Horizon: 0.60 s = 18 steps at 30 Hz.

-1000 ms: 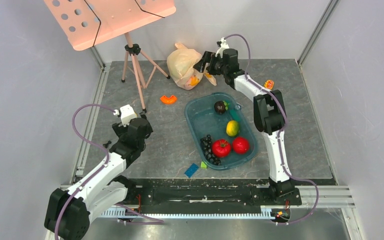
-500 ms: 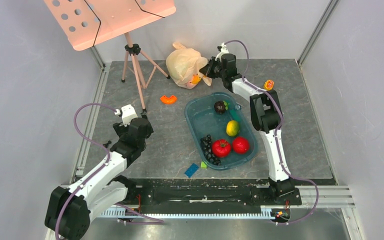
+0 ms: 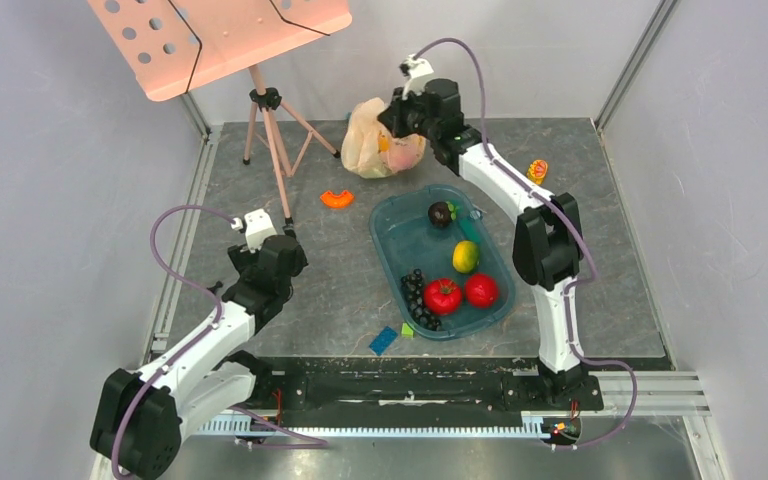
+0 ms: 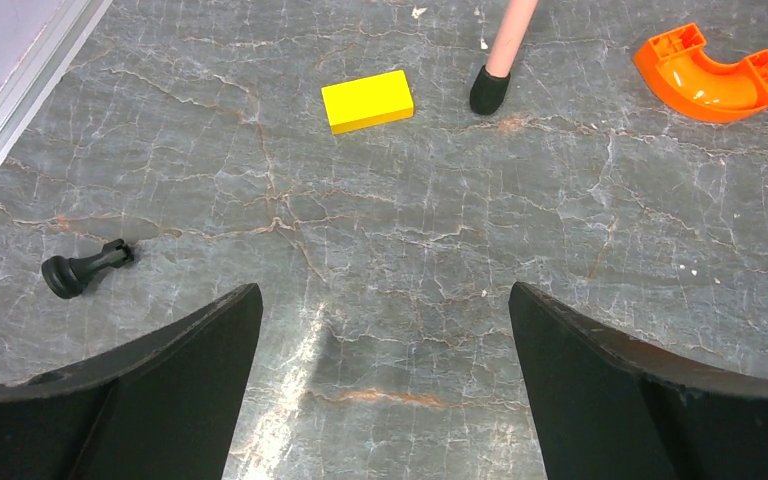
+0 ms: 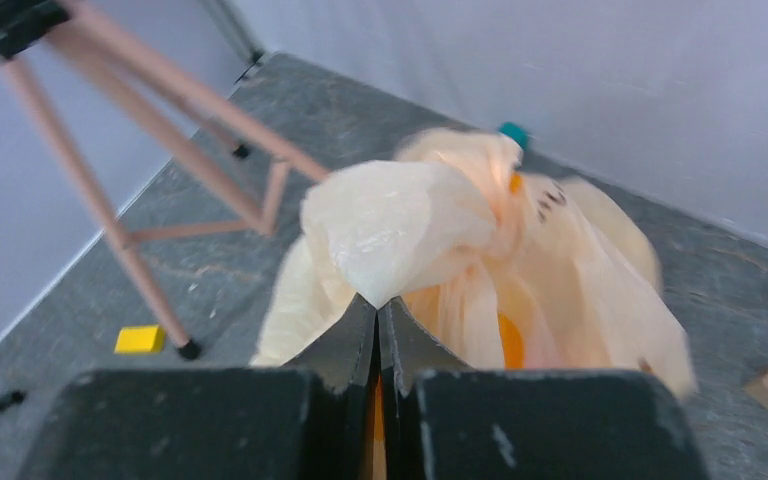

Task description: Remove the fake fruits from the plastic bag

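A second ago the right jaws stood apart; now they had clamped on a fold of the plastic bag [image 3: 365, 145] at the bench's [image 3: 330, 270] far edge, hoisting it. Fake fruits [image 5: 509, 342] glowed orange inside, not yet out. The left jaws hung apart.

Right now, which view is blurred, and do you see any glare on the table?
Right wrist view: the plastic bag, pinched in the shut right claw, looks smeared and soft. Left wrist view: sharp, with a pale glare streak on the table between the fingers of the open left claw. Top external view: evenly lit, sharp, no strong glare.
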Tool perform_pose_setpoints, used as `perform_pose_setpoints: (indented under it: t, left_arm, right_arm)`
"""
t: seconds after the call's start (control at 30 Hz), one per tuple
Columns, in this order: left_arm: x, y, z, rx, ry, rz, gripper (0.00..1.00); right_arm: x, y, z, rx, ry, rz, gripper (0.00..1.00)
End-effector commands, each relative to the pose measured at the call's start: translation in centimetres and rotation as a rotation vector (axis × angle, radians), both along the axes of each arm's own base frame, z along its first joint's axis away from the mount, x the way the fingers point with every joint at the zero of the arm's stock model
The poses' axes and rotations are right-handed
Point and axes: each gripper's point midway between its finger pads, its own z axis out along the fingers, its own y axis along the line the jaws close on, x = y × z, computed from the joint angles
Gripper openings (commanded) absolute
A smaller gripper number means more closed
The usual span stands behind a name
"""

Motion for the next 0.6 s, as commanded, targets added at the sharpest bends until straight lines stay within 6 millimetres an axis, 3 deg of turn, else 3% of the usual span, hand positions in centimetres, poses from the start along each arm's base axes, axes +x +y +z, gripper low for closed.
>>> perform_pose_setpoints:
  t: [0.0, 0.27, 0.33, 0.43, 0.57]
  left_arm:
    - [0.7, 0.1, 1.7, -0.011, -0.057, 0.017, 1.00]
    - [-0.1, -0.3, 3.3, -0.114, -0.104, 0.027, 1.00]
    - [-0.6, -0.5, 3.5, -0.153, -0.105, 0.036, 1.00]
    - [-1.1, -0.8, 4.7, -0.199, -0.110, 0.028, 1.00]
    - [-1.6, -1.7, 7.0, -0.263, -0.125, -0.010, 1.00]
  right_arm:
    - [-5.9, 4.4, 3.0, -0.152, -0.096, 0.118, 0.00]
    - [-16.0, 10.3, 1.5, -0.192, -0.067, 0.336, 0.00]
    - [-18.1, 10.8, 0.9, -0.227, -0.059, 0.370, 0.00]
    - [-21.4, 9.9, -1.0, -0.276, -0.031, 0.416, 0.00]
    - [-26.6, 6.1, -5.9, -0.351, -0.009, 0.427, 0.00]
